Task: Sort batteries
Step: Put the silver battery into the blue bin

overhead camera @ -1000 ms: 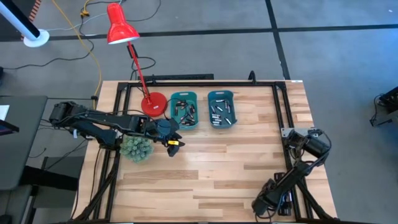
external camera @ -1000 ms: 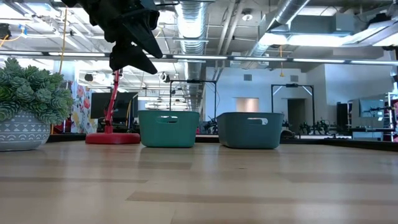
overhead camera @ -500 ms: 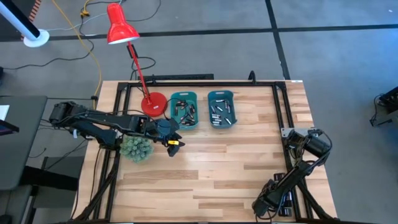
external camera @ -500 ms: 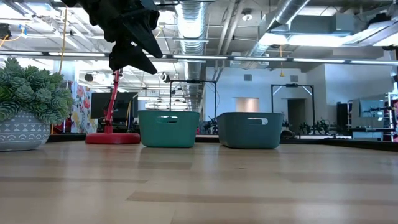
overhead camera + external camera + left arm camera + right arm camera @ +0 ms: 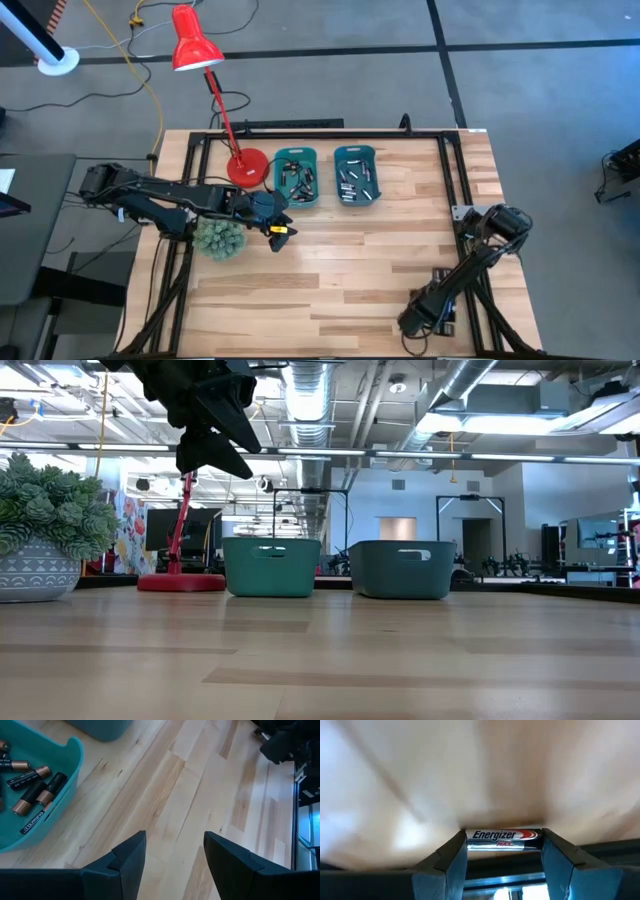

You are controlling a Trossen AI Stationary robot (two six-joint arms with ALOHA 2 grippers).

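Two teal bins, one (image 5: 296,178) left of the other (image 5: 356,175), stand at the table's far middle and hold several batteries (image 5: 37,795). My left gripper (image 5: 281,232) hangs open above the wood just near of the left bin, with nothing between its fingers (image 5: 175,851); it shows high in the low view (image 5: 215,450). My right gripper (image 5: 413,320) is at the table's near right edge, shut on a silver Energizer battery (image 5: 504,838). My right gripper holds the battery by its two ends (image 5: 470,839), one end against each finger's inner face, so the cell spans the gap across the fingertips. The fingers slant downward at the wood. The battery lies level, label up; whether it is clear of the table cannot be told.
A red desk lamp (image 5: 246,166) stands left of the bins. A green spiky plant in a pot (image 5: 218,240) sits beside my left arm. A black frame (image 5: 455,170) runs along the table's edges. Bare wood (image 5: 350,260) spreads between the bins and the near edge.
My right arm has swung a little toward the table's left along the near edge and risen slightly, with its wrist turned. My left arm has kept still.
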